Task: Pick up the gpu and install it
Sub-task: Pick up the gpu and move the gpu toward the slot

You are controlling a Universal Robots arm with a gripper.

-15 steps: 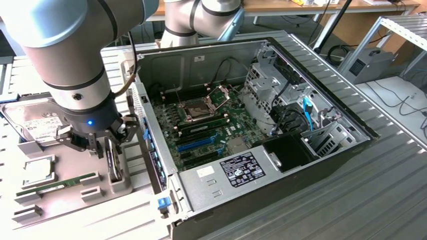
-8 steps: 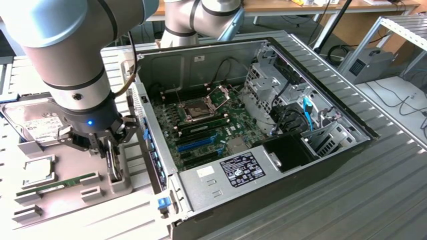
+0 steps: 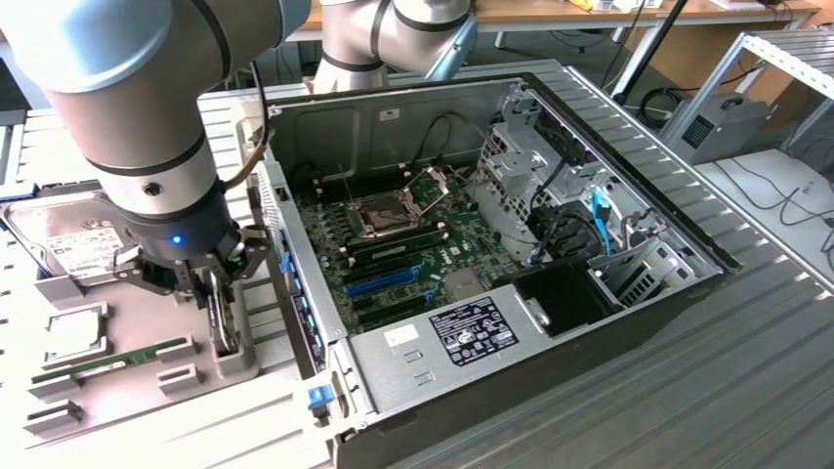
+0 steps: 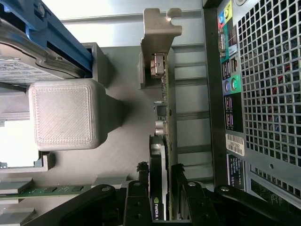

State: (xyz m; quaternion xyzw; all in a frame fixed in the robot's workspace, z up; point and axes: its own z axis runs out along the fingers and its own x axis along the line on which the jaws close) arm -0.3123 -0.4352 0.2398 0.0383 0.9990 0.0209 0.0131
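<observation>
Thin green-and-black gpu card (image 4: 162,125) with a silver metal end bracket (image 4: 160,47) was seen standing on edge over the grey plastic fixture tray (image 3: 195,381), just beside the open black-and-silver computer tower (image 3: 417,376) and outside it. The black two-finger gripper (image 4: 160,168) was positioned at one end of the card. Fingers (image 4: 142,183) were closed partway, one against each face, so the card was gripped. Contact between card and tray could not be told.

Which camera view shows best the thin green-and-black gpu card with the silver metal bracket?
The wrist view: the gpu card stands edge-on, its silver bracket plain. In the exterior view it is a thin sliver between the fingers of the gripper.
</observation>
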